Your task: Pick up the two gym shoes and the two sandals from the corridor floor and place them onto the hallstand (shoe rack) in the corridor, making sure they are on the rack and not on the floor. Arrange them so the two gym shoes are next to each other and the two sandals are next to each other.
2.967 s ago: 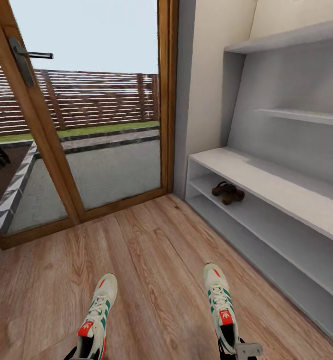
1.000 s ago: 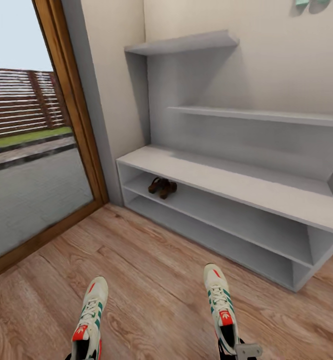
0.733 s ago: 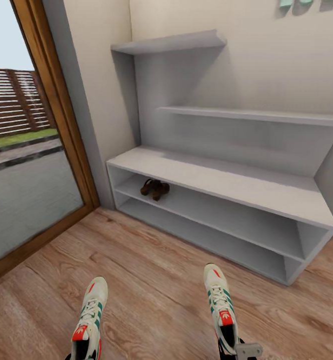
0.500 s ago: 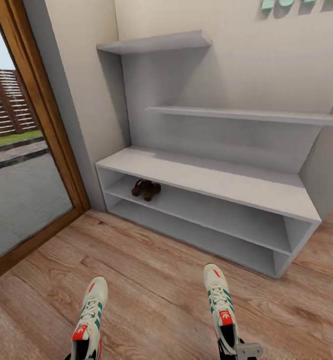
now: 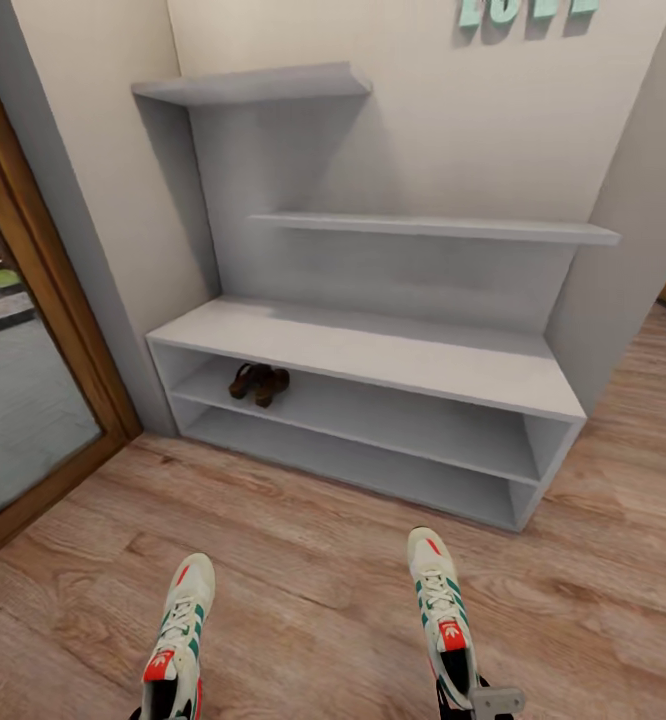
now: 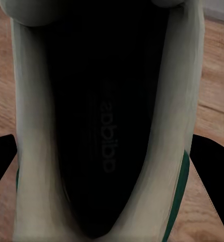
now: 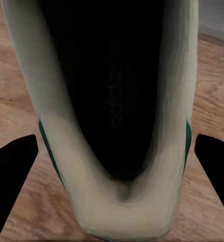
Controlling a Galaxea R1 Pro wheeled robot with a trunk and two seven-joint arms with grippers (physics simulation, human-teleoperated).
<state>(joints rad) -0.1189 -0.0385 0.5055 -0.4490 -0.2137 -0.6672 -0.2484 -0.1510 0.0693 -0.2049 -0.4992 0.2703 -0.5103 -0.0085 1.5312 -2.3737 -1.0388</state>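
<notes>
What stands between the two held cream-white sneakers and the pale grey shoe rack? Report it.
Nothing visible. Bare light-brown wood-plank floor separates the left sneaker and right sneaker from the pale grey shoe rack. The dark brown sandals sit at the middle tier's left end; the rest of that tier is free.

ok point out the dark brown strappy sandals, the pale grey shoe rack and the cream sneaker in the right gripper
dark brown strappy sandals [image 5: 258, 383]: head view, on the straps
pale grey shoe rack [image 5: 393, 352]: head view, bare bench top
cream sneaker in the right gripper [image 5: 440, 605]: head view, on the laces
</notes>
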